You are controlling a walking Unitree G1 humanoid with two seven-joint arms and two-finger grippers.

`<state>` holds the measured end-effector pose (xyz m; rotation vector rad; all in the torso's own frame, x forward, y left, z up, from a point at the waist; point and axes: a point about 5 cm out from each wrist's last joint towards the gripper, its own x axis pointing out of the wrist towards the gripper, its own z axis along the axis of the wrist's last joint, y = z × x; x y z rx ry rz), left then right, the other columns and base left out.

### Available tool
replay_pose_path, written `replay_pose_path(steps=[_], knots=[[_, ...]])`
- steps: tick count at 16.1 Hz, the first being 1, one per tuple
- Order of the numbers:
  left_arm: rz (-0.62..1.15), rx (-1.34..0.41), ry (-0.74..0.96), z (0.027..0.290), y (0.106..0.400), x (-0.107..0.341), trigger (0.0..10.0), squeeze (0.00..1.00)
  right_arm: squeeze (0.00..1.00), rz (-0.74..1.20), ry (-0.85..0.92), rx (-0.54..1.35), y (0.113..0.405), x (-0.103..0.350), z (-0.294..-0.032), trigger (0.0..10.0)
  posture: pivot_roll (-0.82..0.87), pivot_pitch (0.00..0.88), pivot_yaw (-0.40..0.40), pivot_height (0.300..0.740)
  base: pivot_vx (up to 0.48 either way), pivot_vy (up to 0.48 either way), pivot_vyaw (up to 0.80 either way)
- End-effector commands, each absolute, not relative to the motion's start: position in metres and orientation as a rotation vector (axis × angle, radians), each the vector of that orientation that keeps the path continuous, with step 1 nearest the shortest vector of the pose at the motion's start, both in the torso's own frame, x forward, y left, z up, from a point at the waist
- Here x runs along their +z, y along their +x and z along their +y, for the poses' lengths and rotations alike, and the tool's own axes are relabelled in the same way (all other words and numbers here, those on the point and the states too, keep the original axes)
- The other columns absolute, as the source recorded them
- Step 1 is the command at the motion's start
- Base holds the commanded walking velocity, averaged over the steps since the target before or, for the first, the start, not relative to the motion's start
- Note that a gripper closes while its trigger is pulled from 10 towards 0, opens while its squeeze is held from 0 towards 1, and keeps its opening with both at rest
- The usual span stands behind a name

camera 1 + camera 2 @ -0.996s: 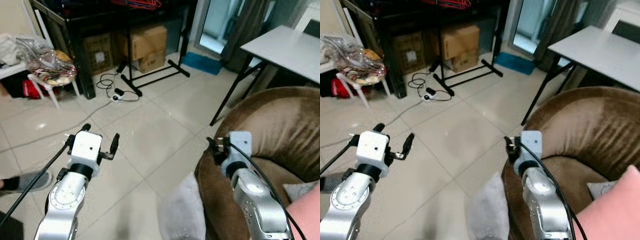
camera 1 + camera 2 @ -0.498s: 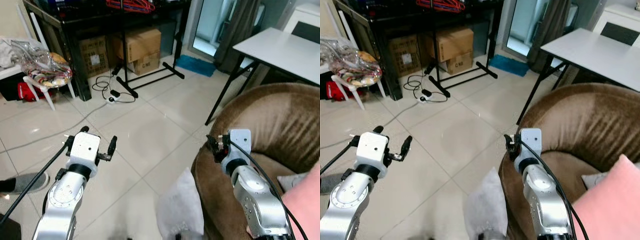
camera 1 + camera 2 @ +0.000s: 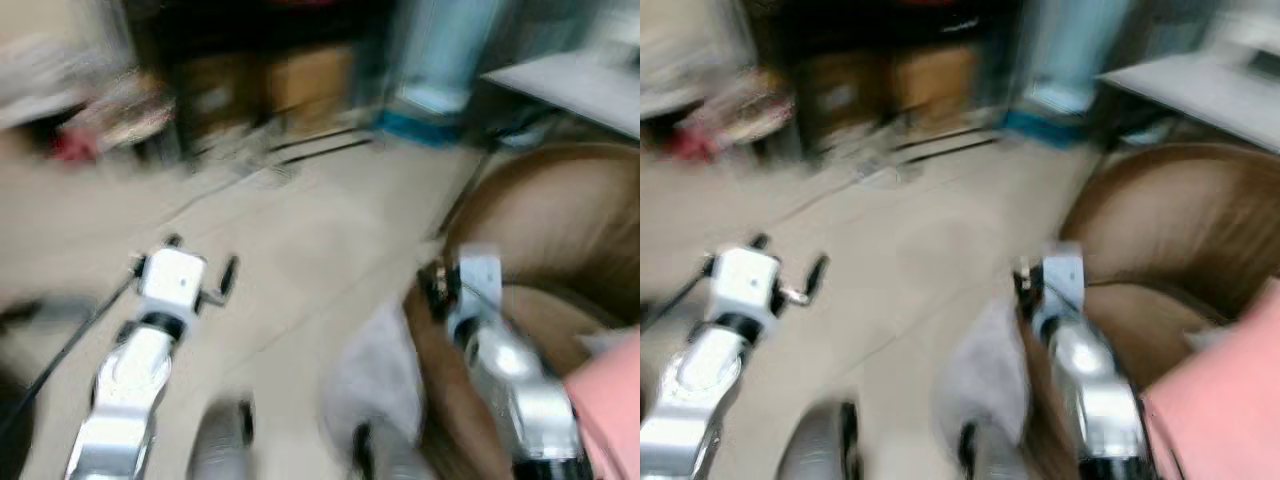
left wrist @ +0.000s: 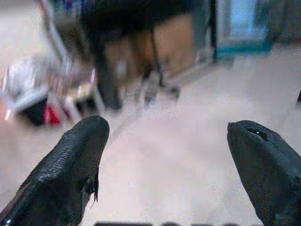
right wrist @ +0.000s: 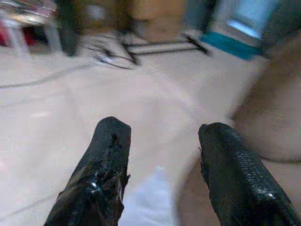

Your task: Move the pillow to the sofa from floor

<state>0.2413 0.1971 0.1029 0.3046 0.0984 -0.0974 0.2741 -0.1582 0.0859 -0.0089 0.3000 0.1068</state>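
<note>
Both eye views are blurred by motion. A light grey pillow (image 3: 375, 385) stands on the tiled floor, leaning on the front of the brown sofa (image 3: 560, 230). My right gripper (image 3: 435, 285) hovers just above the pillow's top, at the sofa's arm, and it is open. In the right wrist view the fingers (image 5: 110, 155) are spread, with the pale pillow (image 5: 148, 202) low between them. My left gripper (image 3: 200, 268) is held out over bare floor to the left, open and empty, its fingertips (image 4: 84, 141) wide apart.
A pink cushion (image 3: 610, 410) lies on the sofa seat. A white table (image 3: 580, 85) stands behind the sofa. A dark rack with cardboard boxes (image 3: 300, 80) and floor cables are far ahead. Two grey rounded shapes (image 3: 220, 445) show at the bottom edge.
The whole picture has blurred and shifted as the camera moves. Grey rounded shapes have come into view at the bottom. Both grippers stay open but have moved and are lower.
</note>
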Motion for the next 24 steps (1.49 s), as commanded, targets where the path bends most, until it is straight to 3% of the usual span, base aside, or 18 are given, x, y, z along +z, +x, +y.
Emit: replay_pose_path(steps=[1,16,24], knots=[[0.070,-0.096,0.310,0.195,0.245,0.110,10.0,0.18,0.00,0.312,-0.019,0.134,0.274,0.085,-0.154,10.0,0.03,0.000,-0.094,0.566,0.000,0.000,0.00],[0.063,-0.079,0.291,0.202,0.243,0.111,10.0,0.22,0.00,0.366,-0.094,0.161,0.282,0.076,-0.148,10.0,0.03,0.000,-0.104,0.566,0.000,0.000,0.00],[0.069,-0.107,0.292,0.200,0.245,0.111,10.0,0.22,0.00,0.386,-0.131,0.137,0.280,0.072,-0.151,10.0,0.01,0.000,-0.089,0.566,0.267,0.000,0.10]])
